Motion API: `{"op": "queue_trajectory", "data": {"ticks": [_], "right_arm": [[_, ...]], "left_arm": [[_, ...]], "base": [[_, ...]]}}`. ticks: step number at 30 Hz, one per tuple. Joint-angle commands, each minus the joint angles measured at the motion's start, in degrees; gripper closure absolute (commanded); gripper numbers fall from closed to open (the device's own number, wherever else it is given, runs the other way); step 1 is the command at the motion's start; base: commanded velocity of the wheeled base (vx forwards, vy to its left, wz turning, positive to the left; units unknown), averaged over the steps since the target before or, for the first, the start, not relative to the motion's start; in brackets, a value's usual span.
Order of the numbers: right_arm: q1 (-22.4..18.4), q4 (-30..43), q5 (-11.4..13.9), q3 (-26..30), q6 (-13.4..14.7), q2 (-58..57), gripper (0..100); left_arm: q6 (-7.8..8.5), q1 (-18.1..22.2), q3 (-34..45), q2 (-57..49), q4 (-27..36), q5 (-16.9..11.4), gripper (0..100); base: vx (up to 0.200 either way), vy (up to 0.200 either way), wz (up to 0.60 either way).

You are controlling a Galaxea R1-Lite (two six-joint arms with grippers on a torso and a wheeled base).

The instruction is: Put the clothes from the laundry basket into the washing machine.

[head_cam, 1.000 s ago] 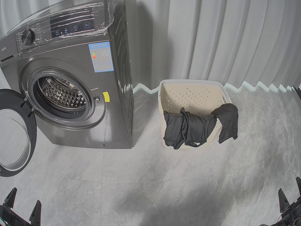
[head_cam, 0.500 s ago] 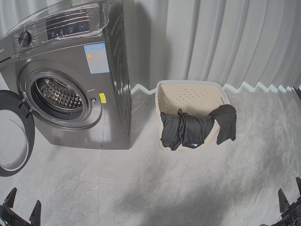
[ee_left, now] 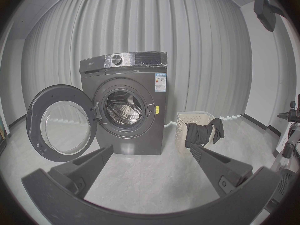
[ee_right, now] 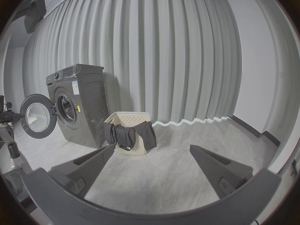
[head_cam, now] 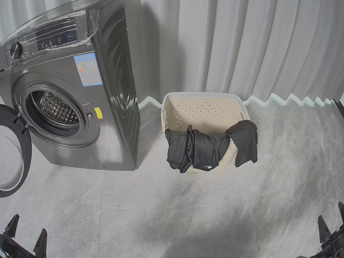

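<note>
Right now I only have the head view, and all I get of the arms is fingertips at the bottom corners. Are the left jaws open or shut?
Observer: Open. In the left wrist view the left gripper has its jaws spread wide, with nothing between them.
Operator: And the right side?
Observer: It's the same in the right wrist view. The right gripper is open and empty.
Operator: Is anything in the drum? I only see it at an angle.
Observer: The left wrist view looks almost straight into the drum. Only bare metal shows, and nothing is lying in the part I can see.
</note>
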Motion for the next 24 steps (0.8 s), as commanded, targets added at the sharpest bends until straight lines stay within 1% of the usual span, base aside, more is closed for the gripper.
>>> {"op": "queue_trajectory", "data": {"ticks": [1,7,19,24], "right_arm": [[0.04,-0.01,0.06,1.01,-0.02,-0.93,0],[0.04,-0.01,-0.02,1.01,-0.02,-0.93,0],[0.04,-0.01,-0.02,1.01,-0.02,-0.93,0],[0.04,-0.01,-0.02,1.01,-0.02,-0.93,0]], "left_arm": [[0.07,0.01,0.92,-1.01,0.01,0.0,0],[-0.11,0.01,0.92,-1.01,0.01,0.0,0],[-0.02,0.01,0.84,-1.01,0.01,0.0,0],[-0.02,0.01,0.84,-1.01,0.01,0.0,0]], "base": [[0.0,0.0,0.0],[0.0,-0.2,0.0],[0.0,0.0,0.0],[0.0,-0.2,0.0]]}}
